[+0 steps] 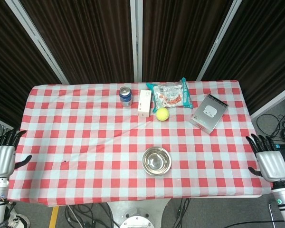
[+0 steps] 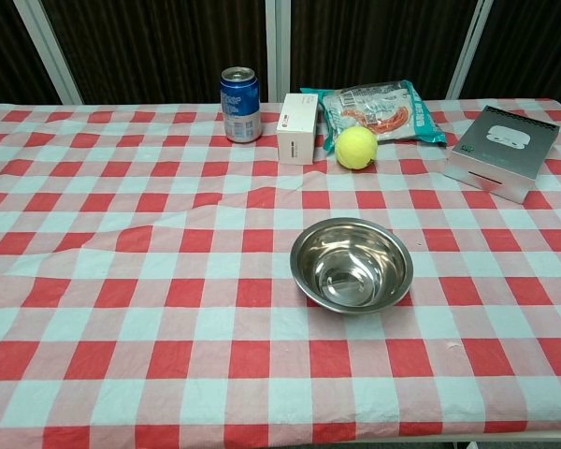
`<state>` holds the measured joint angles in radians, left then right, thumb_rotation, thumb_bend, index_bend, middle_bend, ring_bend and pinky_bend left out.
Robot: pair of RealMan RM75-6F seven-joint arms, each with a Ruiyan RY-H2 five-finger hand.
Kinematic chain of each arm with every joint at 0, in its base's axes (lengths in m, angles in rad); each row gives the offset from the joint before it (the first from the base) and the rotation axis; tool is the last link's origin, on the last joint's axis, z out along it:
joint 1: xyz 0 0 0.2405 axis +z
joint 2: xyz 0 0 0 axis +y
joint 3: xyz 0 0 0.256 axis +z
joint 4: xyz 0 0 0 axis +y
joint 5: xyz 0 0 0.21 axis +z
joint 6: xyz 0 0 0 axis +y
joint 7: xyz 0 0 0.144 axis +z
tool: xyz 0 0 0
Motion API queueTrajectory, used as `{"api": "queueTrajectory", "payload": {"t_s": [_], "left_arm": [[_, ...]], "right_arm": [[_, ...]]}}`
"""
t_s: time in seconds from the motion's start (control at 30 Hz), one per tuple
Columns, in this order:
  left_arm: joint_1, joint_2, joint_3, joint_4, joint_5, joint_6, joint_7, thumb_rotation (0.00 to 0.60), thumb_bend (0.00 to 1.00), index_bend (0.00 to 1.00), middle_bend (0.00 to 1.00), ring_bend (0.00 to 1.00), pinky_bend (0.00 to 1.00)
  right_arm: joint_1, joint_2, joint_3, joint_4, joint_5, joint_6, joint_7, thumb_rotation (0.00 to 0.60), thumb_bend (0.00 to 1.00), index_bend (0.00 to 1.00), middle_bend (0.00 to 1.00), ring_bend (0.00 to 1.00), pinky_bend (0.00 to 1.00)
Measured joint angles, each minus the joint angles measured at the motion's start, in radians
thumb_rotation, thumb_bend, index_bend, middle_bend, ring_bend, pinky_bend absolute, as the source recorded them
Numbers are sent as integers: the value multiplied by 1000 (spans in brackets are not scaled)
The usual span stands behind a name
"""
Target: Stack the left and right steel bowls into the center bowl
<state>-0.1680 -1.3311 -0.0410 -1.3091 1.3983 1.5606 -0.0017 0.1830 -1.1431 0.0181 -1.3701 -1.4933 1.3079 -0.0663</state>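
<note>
One steel bowl stands near the front middle of the red-checked table; whether other bowls are nested inside it I cannot tell. No other bowl shows to its left or right. My left hand hangs off the table's left edge, fingers spread, holding nothing. My right hand hangs off the right edge, fingers spread and empty. Neither hand shows in the chest view.
Along the back stand a blue can, a white box, a snack bag, a tennis ball and a grey box. Cables lie on the floor at right.
</note>
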Motion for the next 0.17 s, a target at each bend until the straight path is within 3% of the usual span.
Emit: {"api": "queueTrajectory", "payload": {"t_s": [0.17], "left_arm": [[11, 12, 2, 1, -4, -22, -3, 600, 157, 247, 219, 186, 243]], "right_arm": [[-1, 9, 6, -28, 32, -18, -19, 600, 56, 34, 28, 0, 0]]}}
